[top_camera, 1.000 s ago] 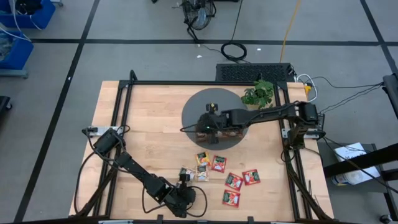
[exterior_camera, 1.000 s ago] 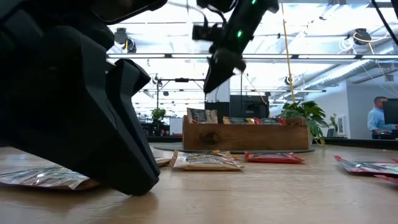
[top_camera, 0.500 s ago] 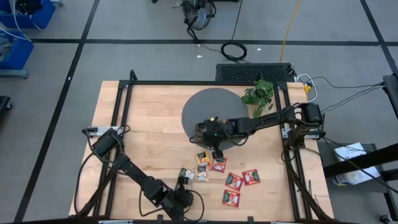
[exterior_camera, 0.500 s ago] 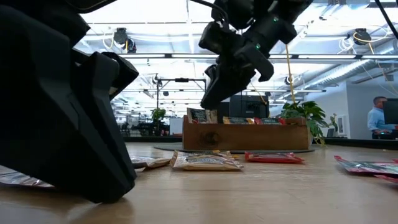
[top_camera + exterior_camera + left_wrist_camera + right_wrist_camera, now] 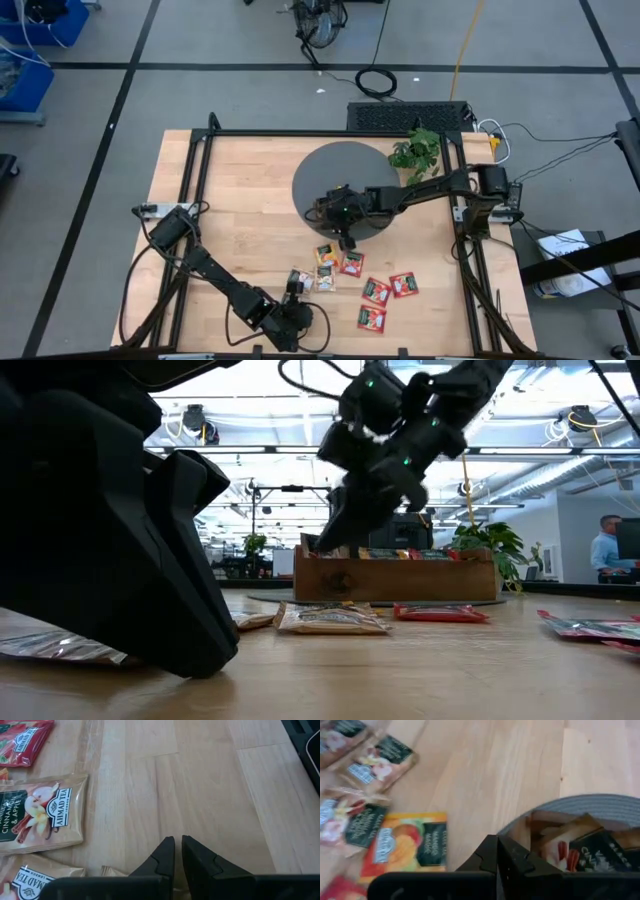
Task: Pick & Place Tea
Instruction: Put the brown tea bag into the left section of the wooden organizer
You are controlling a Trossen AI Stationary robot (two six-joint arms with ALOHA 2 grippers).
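From above, the loose tea packets (image 5: 362, 281) lie scattered flat on the wooden table (image 5: 240, 200) near its front edge, between the two arms, with a few more already standing in the wooden tray on the round grey mat (image 5: 335, 165). The right gripper (image 5: 346, 238) hangs over the mat's front rim, just beyond the nearest packets; its jaws are pressed together with nothing between them. The left gripper (image 5: 293, 290) sits low beside the leftmost packets.

From table height, a beige packet (image 5: 330, 620) and a red packet (image 5: 440, 614) lie almost flush with the wood in front of the wooden tray (image 5: 395, 578). They look thin, light and crinkly, probably slippery foil; a pinch across a short raised edge seems the best hold, since a flat press could just slide them.

In the left wrist view, the left gripper (image 5: 178, 851) shows its jaws nearly closed, pinching nothing visible, above bare wood beside a beige cinnamon and apple packet (image 5: 40, 817) with a dark label and a red one (image 5: 22, 740).

In the right wrist view, the shut right gripper (image 5: 497, 852) points at the tray's edge, an orange-yellow mango packet (image 5: 407, 845) lying near it.
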